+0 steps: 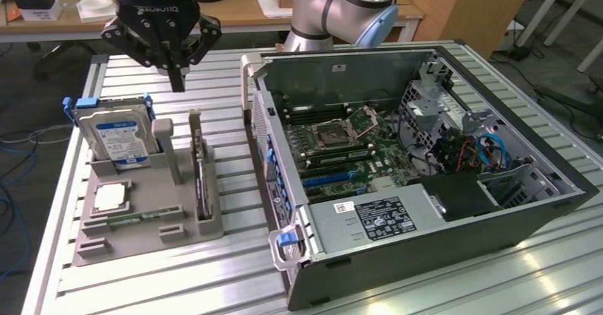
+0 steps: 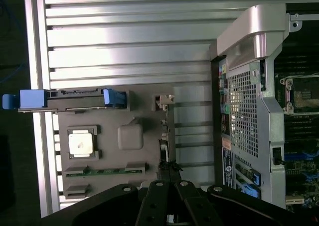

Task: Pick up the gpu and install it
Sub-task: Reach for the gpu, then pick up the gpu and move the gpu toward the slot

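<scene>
The gpu (image 1: 199,168) is a thin dark card standing on edge in a slot of the grey holder tray (image 1: 141,239), on the side nearest the computer case. From the wrist view the gpu (image 2: 163,144) appears edge-on, with its silvery bracket end (image 2: 163,100) farthest from the fingers. My gripper (image 1: 176,83) hangs shut and holds nothing, above the gpu in the tray. Its fingers (image 2: 158,201) meet close to the near end of the card.
A silver blue-labelled hard drive (image 1: 117,140) stands upright in the tray beside the gpu, with a square CPU chip (image 1: 110,196) lying in front of it. The open computer case (image 1: 527,209) lies at the exterior view's right, its motherboard (image 1: 344,149) exposed. Desks stand behind the slatted table.
</scene>
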Controlling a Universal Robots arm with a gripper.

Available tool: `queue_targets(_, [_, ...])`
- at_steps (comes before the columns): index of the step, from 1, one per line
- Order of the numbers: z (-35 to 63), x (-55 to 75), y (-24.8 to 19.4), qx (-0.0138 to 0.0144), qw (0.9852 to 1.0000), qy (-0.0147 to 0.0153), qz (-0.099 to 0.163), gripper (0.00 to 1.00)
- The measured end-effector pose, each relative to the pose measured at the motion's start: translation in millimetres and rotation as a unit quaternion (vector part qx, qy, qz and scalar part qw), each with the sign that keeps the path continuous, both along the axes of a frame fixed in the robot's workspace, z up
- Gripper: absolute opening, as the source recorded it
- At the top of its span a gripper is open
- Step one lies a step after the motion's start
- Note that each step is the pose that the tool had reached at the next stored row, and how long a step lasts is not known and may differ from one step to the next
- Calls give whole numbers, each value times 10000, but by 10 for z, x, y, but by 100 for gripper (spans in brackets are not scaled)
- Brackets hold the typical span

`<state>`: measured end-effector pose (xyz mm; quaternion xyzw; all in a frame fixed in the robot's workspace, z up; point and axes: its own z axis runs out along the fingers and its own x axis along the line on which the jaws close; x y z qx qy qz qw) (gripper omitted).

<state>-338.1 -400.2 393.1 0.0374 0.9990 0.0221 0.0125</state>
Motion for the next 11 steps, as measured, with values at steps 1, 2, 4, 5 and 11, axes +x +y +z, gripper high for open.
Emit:
queue_targets(1, [0, 0, 0, 0, 10000, 0, 0, 10])
queue_targets(2, [0, 0, 0, 0, 10000, 0, 1, 10])
queue_targets(4, [1, 0, 0, -1, 10000, 0, 0, 10])
queue_targets(5, [1, 0, 0, -1, 10000, 1, 0, 10])
queue_targets(11, [1, 0, 0, 0, 10000, 0, 0, 10])
